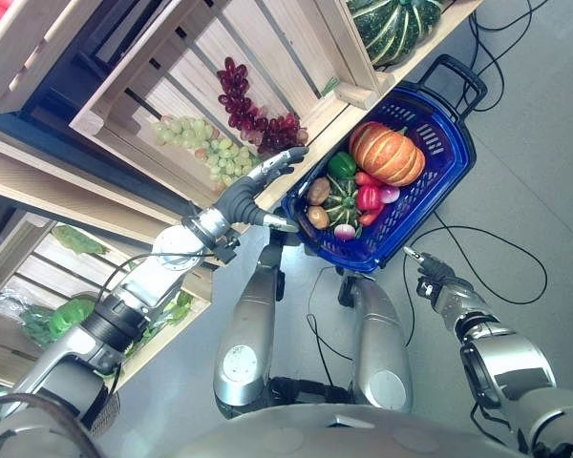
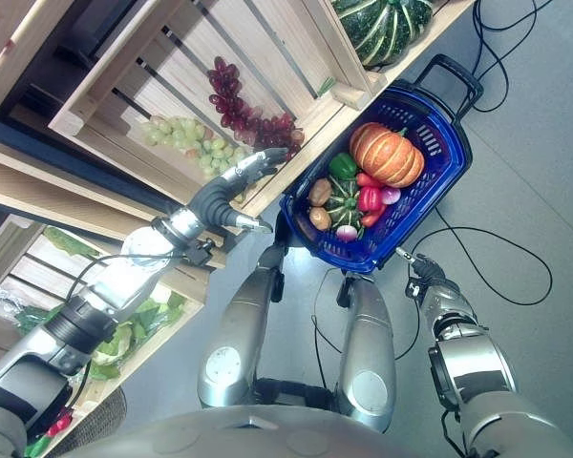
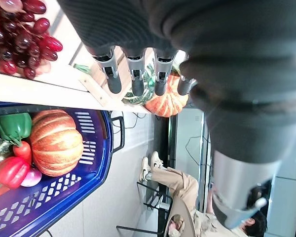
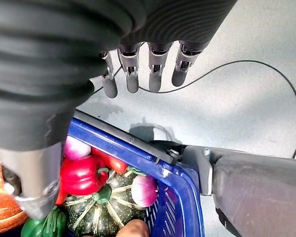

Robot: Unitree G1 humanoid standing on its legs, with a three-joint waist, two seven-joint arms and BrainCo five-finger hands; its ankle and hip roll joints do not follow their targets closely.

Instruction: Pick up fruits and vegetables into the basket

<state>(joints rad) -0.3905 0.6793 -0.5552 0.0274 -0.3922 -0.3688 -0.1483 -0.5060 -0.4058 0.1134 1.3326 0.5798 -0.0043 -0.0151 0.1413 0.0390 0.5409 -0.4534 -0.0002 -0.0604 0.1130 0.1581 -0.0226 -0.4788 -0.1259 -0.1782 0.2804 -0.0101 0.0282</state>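
Left hand (image 1: 267,176), fingers apart and empty, hovers beside the dark red grape bunch (image 1: 253,114) in its wooden crate (image 1: 186,67). Right hand (image 1: 428,271), fingers relaxed and empty, hangs near the filled blue plastic basket (image 1: 439,162).

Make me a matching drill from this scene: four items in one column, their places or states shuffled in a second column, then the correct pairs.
Items
1. orange pumpkin
2. green grapes
3. left hand
4. right hand

Places or states
A. lying in the wooden crate beside the dark red grapes
B. open, over the floor beside the blue basket
C. inside the blue basket with the other vegetables
D. open, at the wooden crate's front edge, holding nothing

Pairs: 1-C, 2-A, 3-D, 4-B
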